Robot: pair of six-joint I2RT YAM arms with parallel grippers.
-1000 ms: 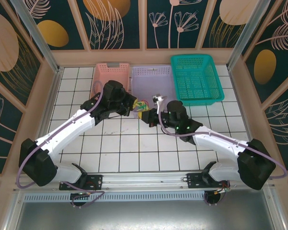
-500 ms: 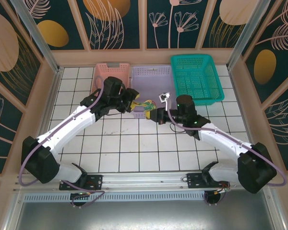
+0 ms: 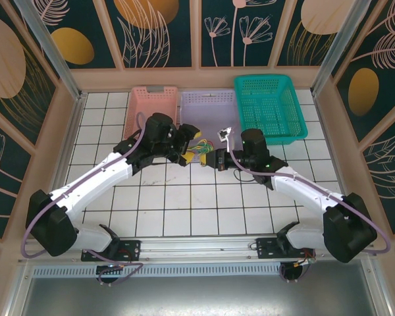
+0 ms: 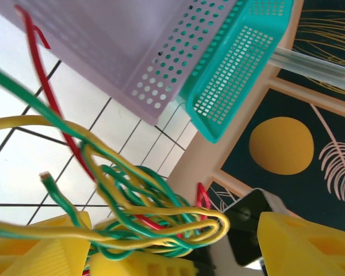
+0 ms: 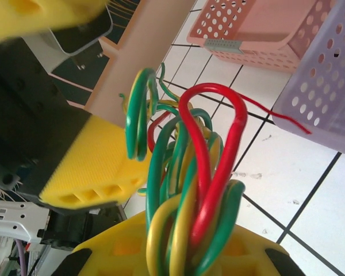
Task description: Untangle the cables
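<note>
1. Yellow-fingered right gripper (image 3: 212, 158) was clamped on the cables (image 3: 199, 150), toward the table's (image 3: 184, 210) far edge, mid-width.
2. Left gripper (image 3: 187, 146) had jaws spread wide, the tangle between them.
3. Lilac basket (image 3: 209, 108) sat just behind.

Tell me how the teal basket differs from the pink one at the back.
The teal basket is blue-green and looks larger; the pink basket is pale pink and smaller. The teal basket stands right of the lilac basket, the pink basket left of it. Both are perforated rectangular plastic baskets along the back edge.
</note>
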